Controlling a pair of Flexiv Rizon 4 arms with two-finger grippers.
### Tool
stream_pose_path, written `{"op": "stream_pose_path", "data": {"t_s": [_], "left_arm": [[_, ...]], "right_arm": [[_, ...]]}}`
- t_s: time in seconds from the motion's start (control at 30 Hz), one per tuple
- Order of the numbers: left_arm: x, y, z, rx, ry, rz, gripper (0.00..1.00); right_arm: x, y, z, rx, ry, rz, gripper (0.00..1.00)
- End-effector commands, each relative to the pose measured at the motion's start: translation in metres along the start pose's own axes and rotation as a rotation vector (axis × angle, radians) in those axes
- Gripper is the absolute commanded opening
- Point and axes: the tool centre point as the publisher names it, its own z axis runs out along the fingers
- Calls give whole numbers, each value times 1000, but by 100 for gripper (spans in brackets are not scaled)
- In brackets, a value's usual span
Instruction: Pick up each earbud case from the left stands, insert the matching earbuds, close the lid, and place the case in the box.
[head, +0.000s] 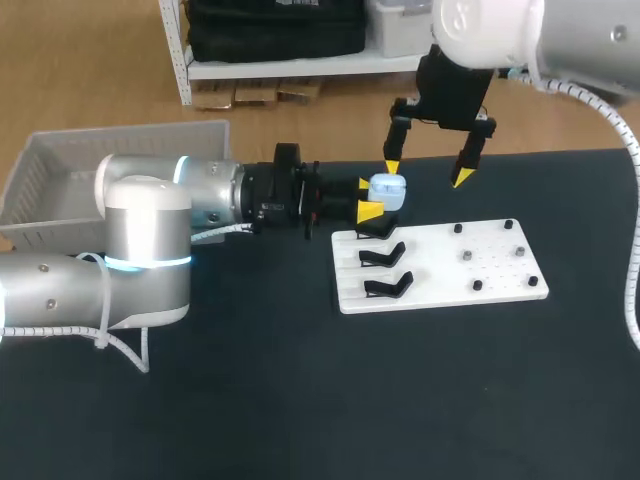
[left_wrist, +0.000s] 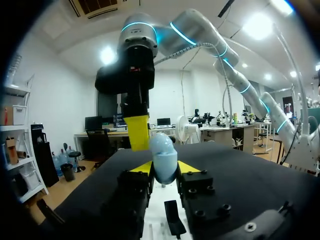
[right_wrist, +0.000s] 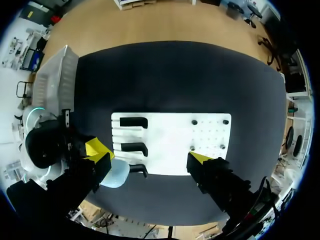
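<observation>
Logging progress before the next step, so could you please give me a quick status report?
Left gripper shut on the earbud case, at the white board corner. Right gripper open, above the case. Nothing seen in the way.

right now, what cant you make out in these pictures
Head view: whether the case lid is open; too small, and the left gripper flanks it.
Head view: dark bits on the board, earbuds or pegs; too small.
Head view: part of the box floor; left arm covers it.
</observation>
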Motion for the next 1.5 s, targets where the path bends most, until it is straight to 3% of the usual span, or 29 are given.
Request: {"op": "stream_pose_path", "data": {"t_s": [0.03, 0.13, 0.37, 0.47, 0.67, 0.83, 0.97, 1.23, 1.33, 1.5], "left_arm": [[1, 1, 0, 2, -3, 2, 0], [1, 1, 0, 2, -3, 2, 0], [-5, -5, -11, -22, 9, -26, 0], [-13, -11, -30, -49, 27, -62, 0], [-30, -13, -82, -151, 113, -98, 0], [-28, 5, -131, -236, 151, -154, 0], [-24, 28, -172, -300, 164, -207, 0], [-9, 73, -261, -468, 264, -296, 0], [-5, 84, -294, -522, 345, -299, 0], [0, 94, -339, -596, 414, -304, 0]], "right_arm": [[14, -5, -6, -15, -59, 2, 100], [16, -8, -14, -24, -111, 11, 100], [30, -25, -52, -117, -343, 25, 100], [41, -35, -59, -155, -373, 38, 100], [41, -35, -59, -155, -373, 38, 100], [41, -35, -59, -155, -373, 38, 100], [41, -35, -59, -155, -373, 38, 100], [41, -35, -59, -155, -373, 38, 100], [41, -35, -59, -155, -373, 38, 100], [41, -35, -59, -155, -373, 38, 100]]}}
